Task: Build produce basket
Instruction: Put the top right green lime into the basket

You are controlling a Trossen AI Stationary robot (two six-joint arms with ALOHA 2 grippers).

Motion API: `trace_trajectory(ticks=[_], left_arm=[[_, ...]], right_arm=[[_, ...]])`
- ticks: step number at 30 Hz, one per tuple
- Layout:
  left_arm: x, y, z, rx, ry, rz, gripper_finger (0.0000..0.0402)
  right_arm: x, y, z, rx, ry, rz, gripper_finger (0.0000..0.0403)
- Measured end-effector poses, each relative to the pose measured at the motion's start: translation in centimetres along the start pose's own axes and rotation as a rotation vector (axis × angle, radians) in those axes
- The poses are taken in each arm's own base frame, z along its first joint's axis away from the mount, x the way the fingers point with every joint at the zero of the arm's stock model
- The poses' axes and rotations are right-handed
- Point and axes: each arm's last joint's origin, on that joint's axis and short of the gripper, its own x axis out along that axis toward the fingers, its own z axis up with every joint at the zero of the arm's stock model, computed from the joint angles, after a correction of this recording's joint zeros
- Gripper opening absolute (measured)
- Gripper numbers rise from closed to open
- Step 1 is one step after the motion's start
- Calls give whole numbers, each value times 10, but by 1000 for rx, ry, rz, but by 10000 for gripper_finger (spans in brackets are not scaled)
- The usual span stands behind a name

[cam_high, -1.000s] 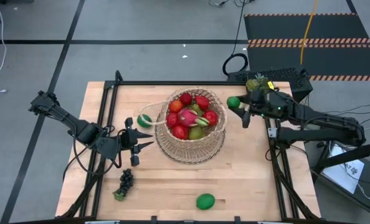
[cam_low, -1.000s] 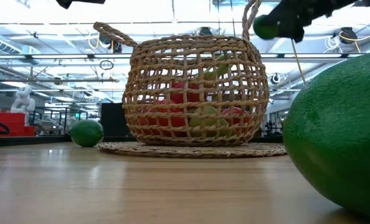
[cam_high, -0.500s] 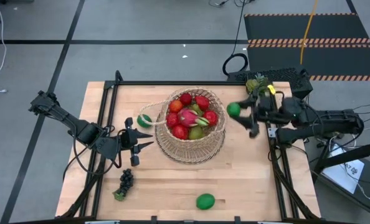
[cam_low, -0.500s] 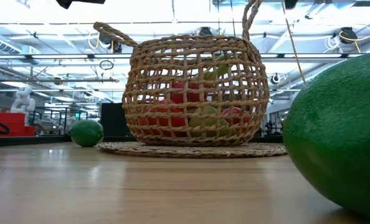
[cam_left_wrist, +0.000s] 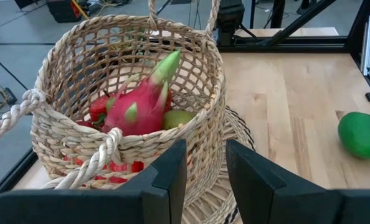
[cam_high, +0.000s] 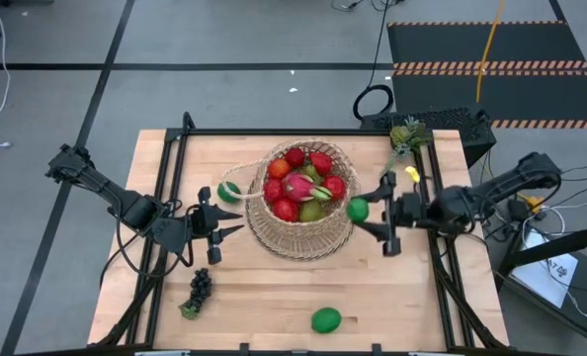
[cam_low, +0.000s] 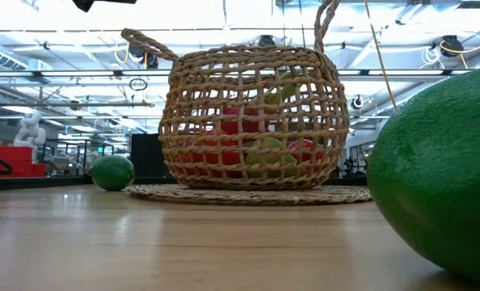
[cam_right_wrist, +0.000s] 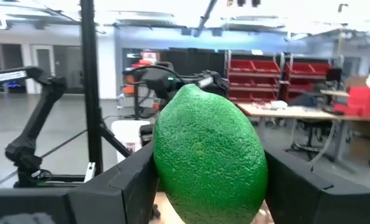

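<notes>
Overhead, the large round tan woven wicker basket [cam_high: 303,213] sat near the middle of the pale wooden table [cam_high: 264,307], holding red round fruits [cam_high: 292,193], a pink dragon fruit [cam_left_wrist: 137,107] and a green pear [cam_high: 313,210]. The right gripper [cam_high: 371,209] was just beside the basket's right rim, its two dark fingers [cam_right_wrist: 119,180] pinching a bumpy green lime [cam_right_wrist: 210,152] between them; from above the lime sat at the basket's right edge, off the table. The left gripper [cam_high: 221,220] waited just left of the basket, its fingers [cam_left_wrist: 166,177] parted by a narrow gap with nothing between them. Another green lime [cam_high: 229,192] lay on the table against the basket's left side, a third green lime [cam_high: 325,319] lay near the front edge, well apart from the basket, and a bunch of dark grapes [cam_high: 200,289] lay at the front left.
</notes>
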Motion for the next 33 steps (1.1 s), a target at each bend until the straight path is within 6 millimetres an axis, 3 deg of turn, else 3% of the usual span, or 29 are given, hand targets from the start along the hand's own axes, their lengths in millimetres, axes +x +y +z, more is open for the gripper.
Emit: trace_trajectory(ticks=[8, 33], left_arm=[[0, 0, 0, -4, 1, 0, 113], [0, 0, 0, 4, 3, 1, 113]], right_arm=[[10, 17, -5, -201, -48, 50, 235], [10, 17, -5, -837, -73, 33, 235]])
